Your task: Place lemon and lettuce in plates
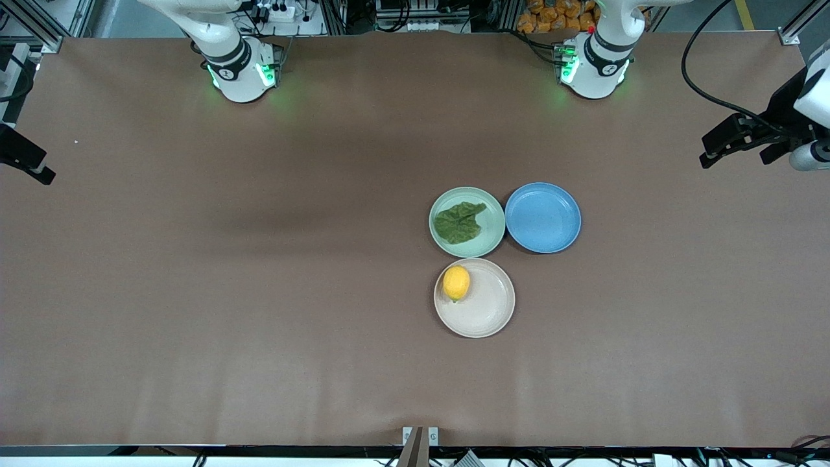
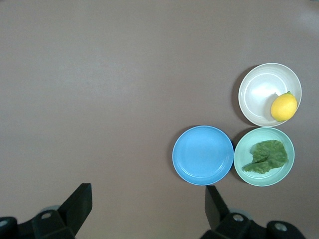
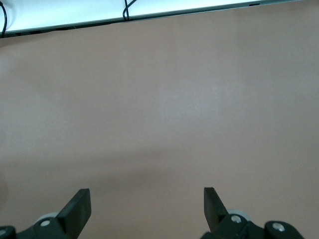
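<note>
The lemon [image 1: 456, 283] rests in the beige-white plate [image 1: 483, 311]; the lettuce [image 1: 460, 222] lies in the mint-green plate [image 1: 487, 240]. The left gripper [image 2: 147, 209] and right gripper [image 3: 146, 206], both apparently at table ends and partly cropped, are spread wide, empty.

white arms [image 1: 593, 48], green lights, black fingers [image 2: 79, 201]

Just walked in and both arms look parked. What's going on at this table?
Nothing is being handled right now. The lettuce lies in the mint green plate, and the lemon sits in the beige-white plate, nearer the front camera. A blue plate beside the green one holds nothing. The left hand and right hand are both open and empty, each waiting up over its own end of the table.
</note>
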